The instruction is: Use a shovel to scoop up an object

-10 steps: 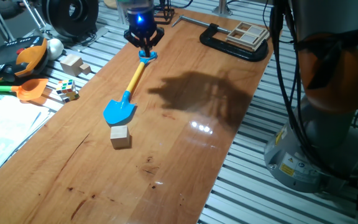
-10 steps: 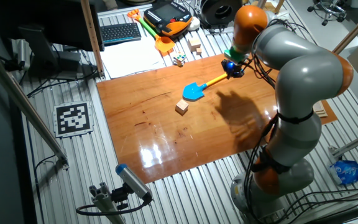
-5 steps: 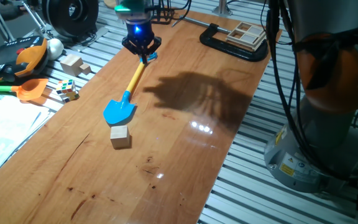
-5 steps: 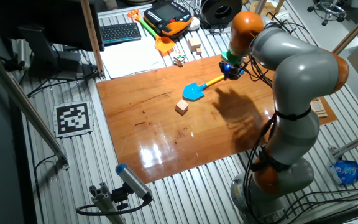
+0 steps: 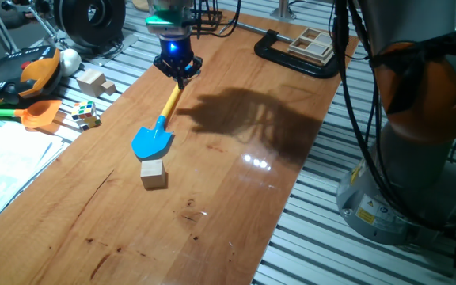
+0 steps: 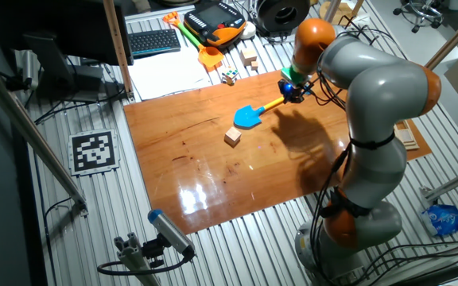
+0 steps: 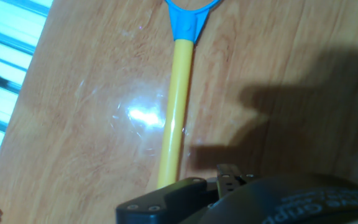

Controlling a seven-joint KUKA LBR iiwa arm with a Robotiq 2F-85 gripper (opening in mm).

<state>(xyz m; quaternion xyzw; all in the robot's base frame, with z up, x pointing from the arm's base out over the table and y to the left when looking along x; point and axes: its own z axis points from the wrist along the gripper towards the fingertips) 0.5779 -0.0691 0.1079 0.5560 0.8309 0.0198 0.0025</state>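
Now the gripper sits over the shovel handle end on the table; its grip cannot be told. The cube lies just beside the blade.

You have one blue shovel, one small wooden cube, one orange shovel, one multicoloured puzzle cube, two other wooden blocks, and one black clamp.
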